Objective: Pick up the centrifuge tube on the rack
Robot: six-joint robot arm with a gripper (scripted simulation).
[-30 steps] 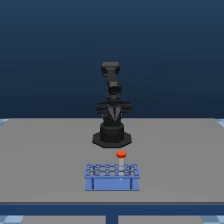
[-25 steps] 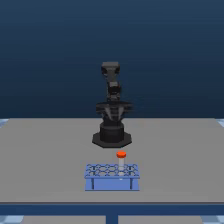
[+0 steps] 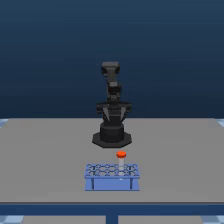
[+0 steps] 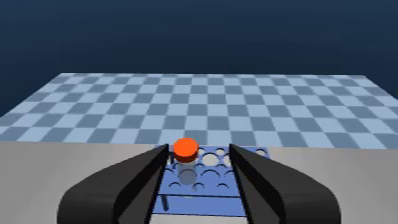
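My gripper (image 4: 199,165) is spread wide and empty. The tube (image 4: 185,148) stands upright in the rack (image 4: 213,172) on the surface, ahead and below, its cap nearer my left finger.

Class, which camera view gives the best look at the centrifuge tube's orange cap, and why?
The wrist view: the centrifuge tube appears large, its cap framed between the open fingers above the rack. The exterior view shows only a small orange dot above the rack.

A matte black arm (image 3: 111,107) on an octagonal base, its end effector (image 4: 201,156) two-fingered.
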